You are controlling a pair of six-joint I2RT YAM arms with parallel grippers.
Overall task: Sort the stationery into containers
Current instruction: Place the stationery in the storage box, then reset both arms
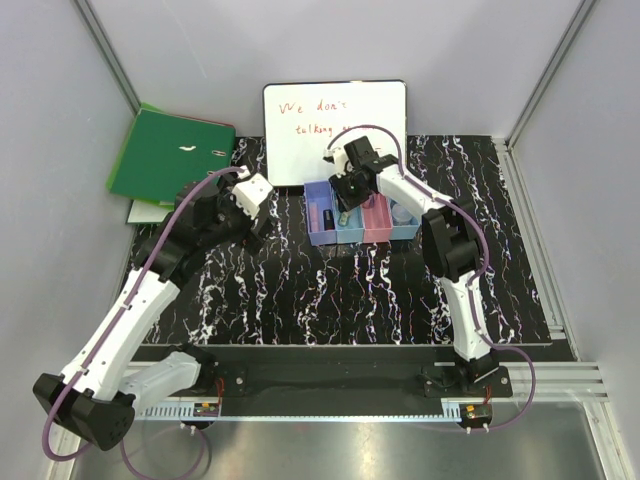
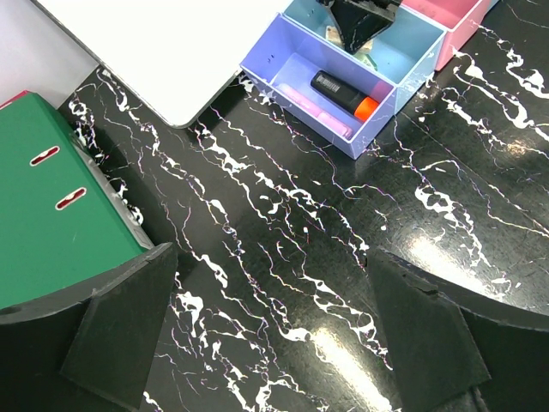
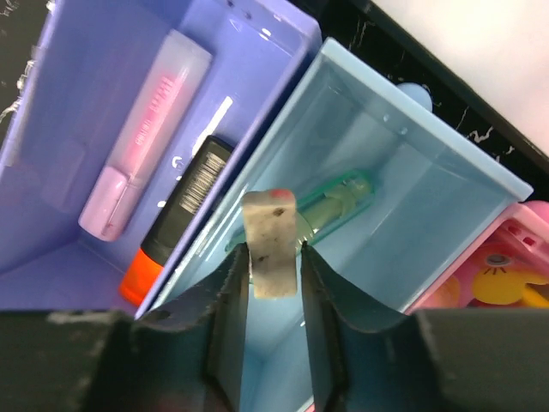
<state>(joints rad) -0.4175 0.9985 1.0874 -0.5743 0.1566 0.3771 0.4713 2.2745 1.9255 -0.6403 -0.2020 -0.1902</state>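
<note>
The right gripper [image 3: 273,257] hung over the light blue plastic bin [image 3: 429,215]. A small off-white block [image 3: 271,240] was between its 2 fingers. The fingers stood very close on each side of the block, but I could not tell if they pinched it or were loose. I think it was held there so it would drop into that bin, next to the green highlighter [image 3: 339,202] lying inside. The purple-blue plastic bin [image 3: 103,77] beside it held a lilac marker [image 3: 141,146] and a black highlighter with an orange cap [image 3: 176,219], side by side. A pink plastic bin [image 3: 515,249] was on the other side.

The left gripper [image 2: 270,283] hovered high over the table with its 2 fingers wide apart and nothing between them. Maybe it was waiting out of the way.

The row of 4 bins [image 1: 322,238] sat at the far edge of the black table with white veins [image 1: 350,290], near the middle. It was just in front of a whiteboard with red writing [image 1: 335,110]. A green ring binder [image 1: 170,150] lay at the far left corner. Plain grey walls [image 1: 480,60] stood around the table.
</note>
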